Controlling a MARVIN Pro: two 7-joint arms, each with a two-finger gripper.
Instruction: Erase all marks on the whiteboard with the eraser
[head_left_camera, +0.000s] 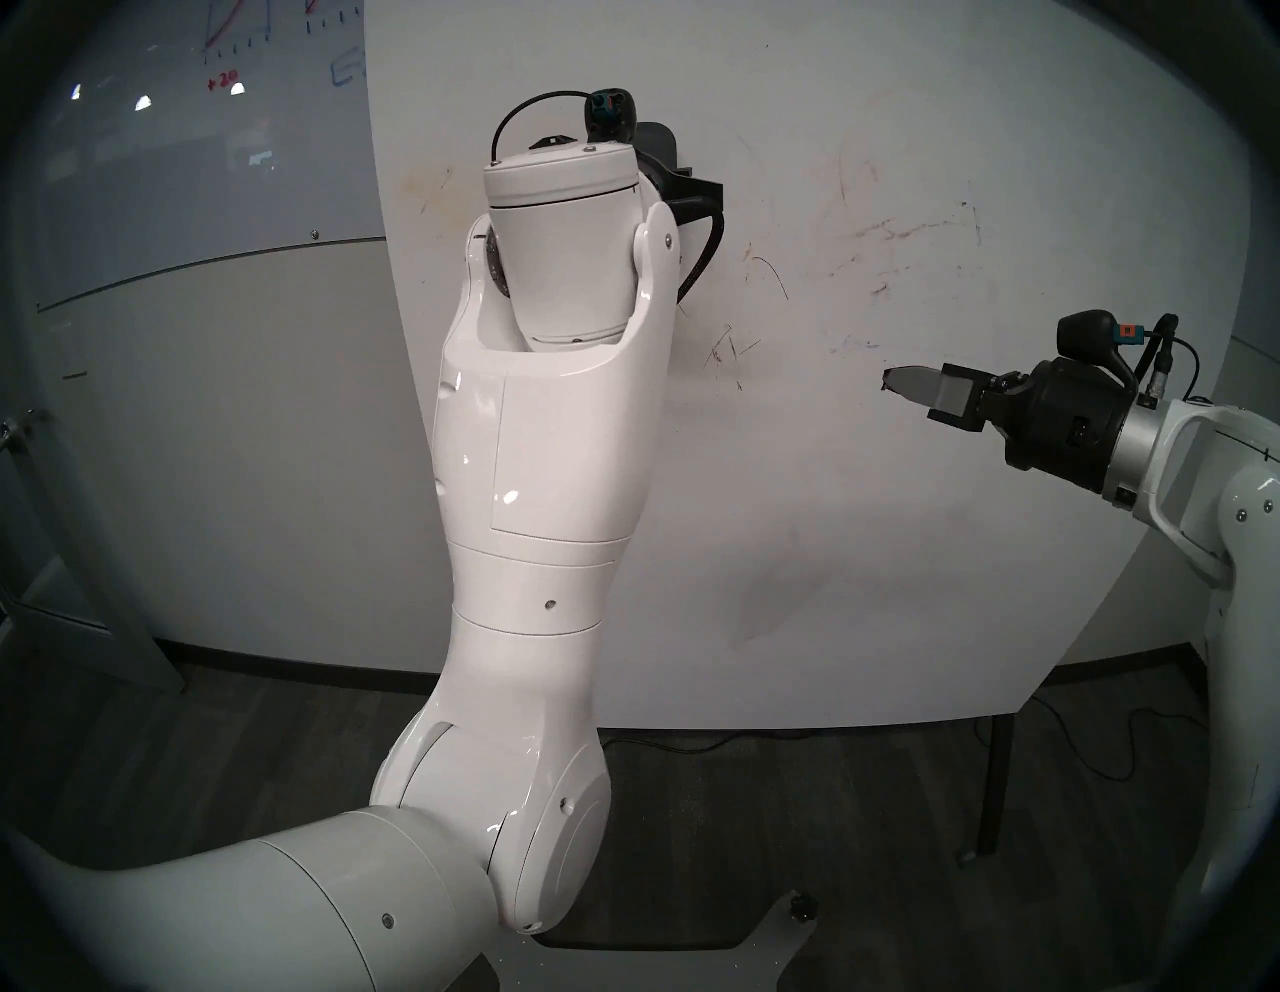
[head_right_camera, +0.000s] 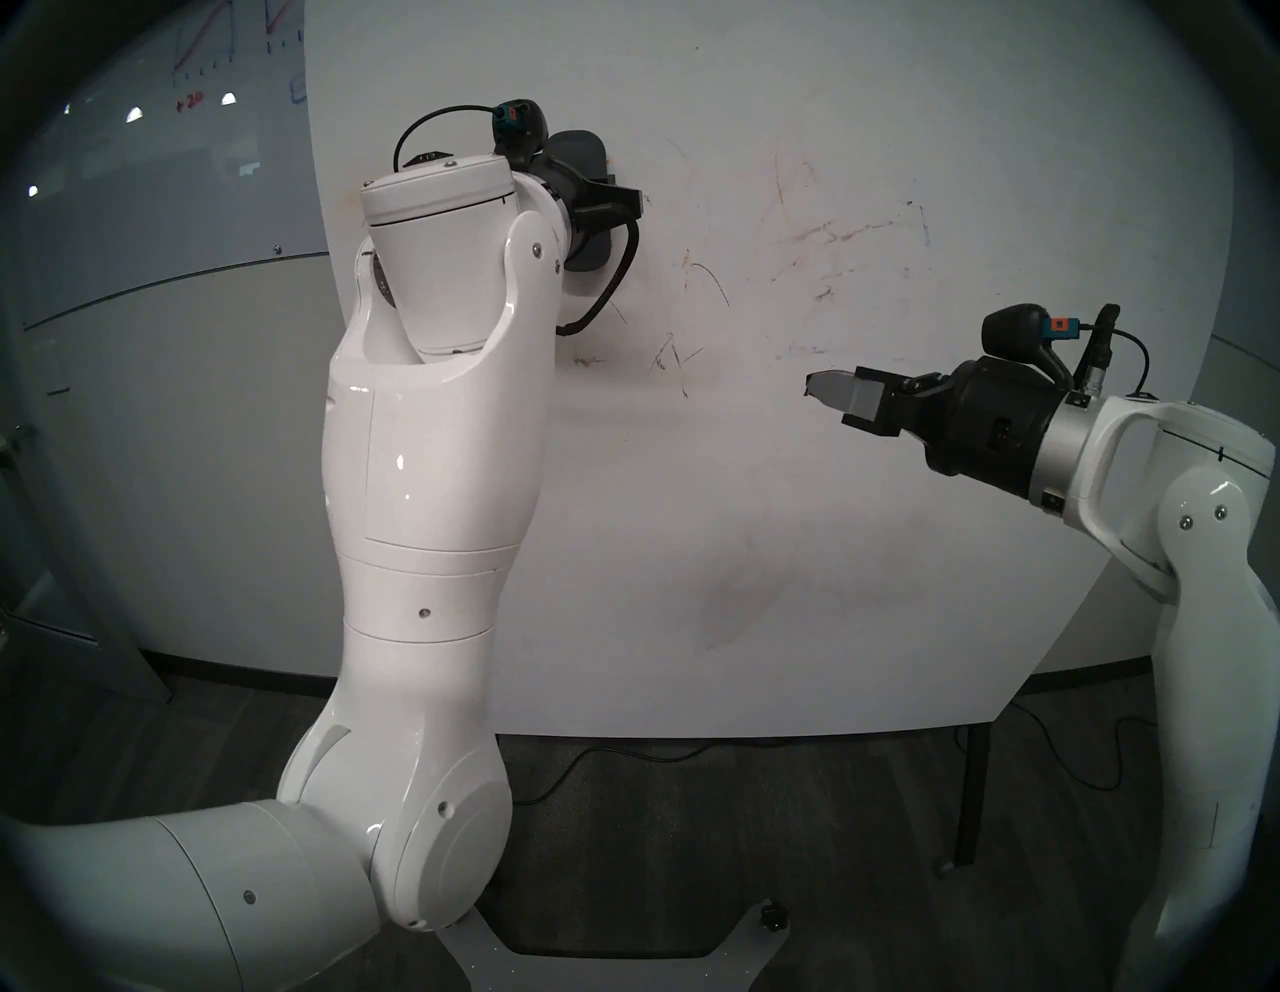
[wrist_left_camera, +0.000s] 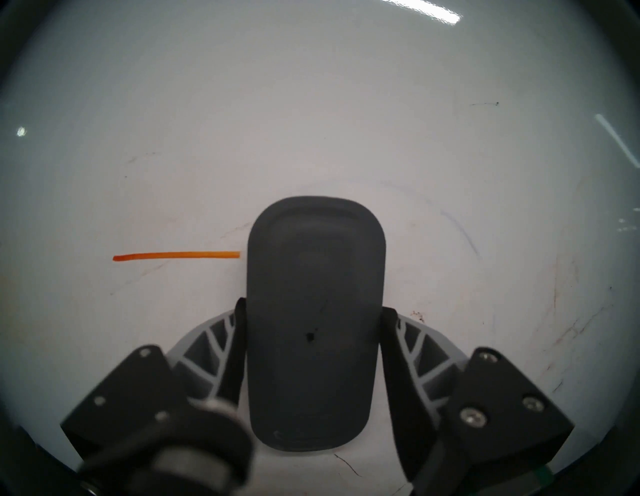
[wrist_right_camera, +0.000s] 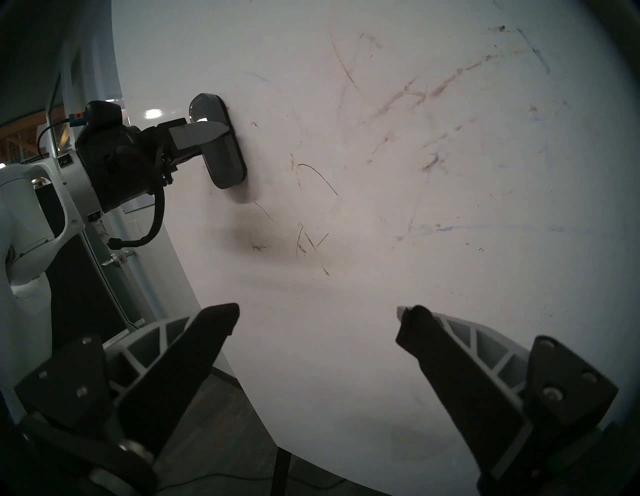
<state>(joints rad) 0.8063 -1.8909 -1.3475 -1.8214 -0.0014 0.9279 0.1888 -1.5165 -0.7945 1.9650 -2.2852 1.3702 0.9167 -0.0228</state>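
The wrist view shows my left gripper (wrist_left_camera: 313, 308) shut on the eraser (wrist_left_camera: 311, 277), a dark grey oblong block, holding it by its long sides. The eraser lies flat against the whiteboard (head_left_camera: 900, 554), high on its left part. An orange stroke (wrist_left_camera: 176, 255) runs from the eraser's edge out to the side. Faint dark scribbles (head_left_camera: 769, 273) and pale orange smudges (wrist_right_camera: 408, 90) spread over the board's middle and right. My right gripper (wrist_right_camera: 318, 311) is open and empty, a short way off the board's right half. My left wrist hides most of the eraser (head_left_camera: 658, 138) in the head views.
A greyish glass board with red and blue graph drawings (head_left_camera: 208, 104) hangs on the wall to the left. The whiteboard stands on dark metal legs (head_left_camera: 990, 783). A black cable (head_right_camera: 1080, 762) trails on the dark floor. The robot's base plate (head_left_camera: 776, 935) sits below.
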